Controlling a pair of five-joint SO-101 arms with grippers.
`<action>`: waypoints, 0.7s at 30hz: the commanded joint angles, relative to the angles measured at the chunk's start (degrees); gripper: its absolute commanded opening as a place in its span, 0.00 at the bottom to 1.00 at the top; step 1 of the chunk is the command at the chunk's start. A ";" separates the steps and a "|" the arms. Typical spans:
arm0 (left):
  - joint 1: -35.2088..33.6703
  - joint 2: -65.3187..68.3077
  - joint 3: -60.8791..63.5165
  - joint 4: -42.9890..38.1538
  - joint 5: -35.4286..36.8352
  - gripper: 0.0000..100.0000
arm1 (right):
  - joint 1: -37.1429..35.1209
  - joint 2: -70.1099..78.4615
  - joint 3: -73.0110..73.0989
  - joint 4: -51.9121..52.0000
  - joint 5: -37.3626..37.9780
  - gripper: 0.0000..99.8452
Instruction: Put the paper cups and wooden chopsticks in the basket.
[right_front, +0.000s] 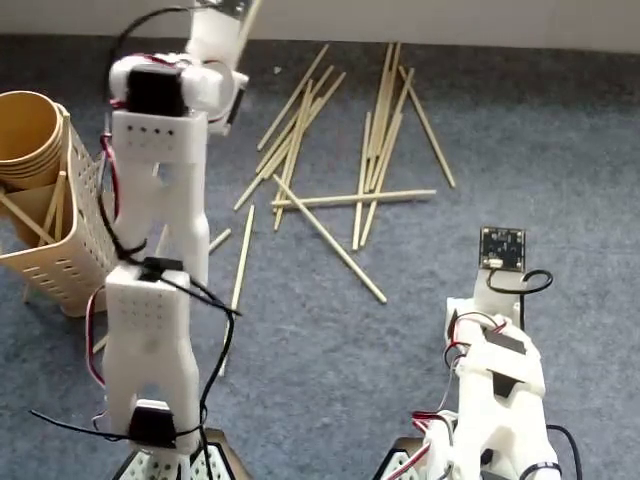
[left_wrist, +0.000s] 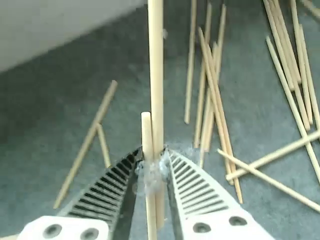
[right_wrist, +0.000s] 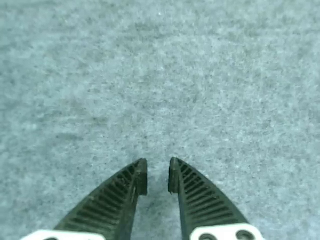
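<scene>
My left gripper (left_wrist: 155, 156) is shut on two wooden chopsticks (left_wrist: 155, 75), held up above the grey carpet; in the high view it is at the far back edge (right_front: 232, 18). Many loose chopsticks (right_front: 340, 150) lie scattered on the carpet right of it. The cream perforated basket (right_front: 70, 255) stands at the left with stacked paper cups (right_front: 25, 130) and a few chopsticks (right_front: 50, 205) inside. My right gripper (right_wrist: 156, 175) hovers over bare carpet at the front right, its jaws almost together with nothing between them.
The left arm (right_front: 155, 250) stretches from the front edge to the back, right beside the basket. A couple of chopsticks (right_front: 241, 258) lie close to it. The right arm (right_front: 500, 380) is folded at the front right. A pale wall edge (right_front: 450, 20) runs along the back.
</scene>
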 joint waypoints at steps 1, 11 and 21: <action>-3.82 -10.86 -7.87 0.18 -0.53 0.00 | -0.22 -1.45 -0.13 -1.10 0.00 0.08; -9.01 -28.79 -9.54 -9.14 -6.68 0.00 | -0.22 -1.45 -0.13 -1.10 0.00 0.08; -18.59 -31.52 -9.54 -8.44 -8.62 0.00 | -0.22 -1.45 -0.13 -1.10 0.00 0.08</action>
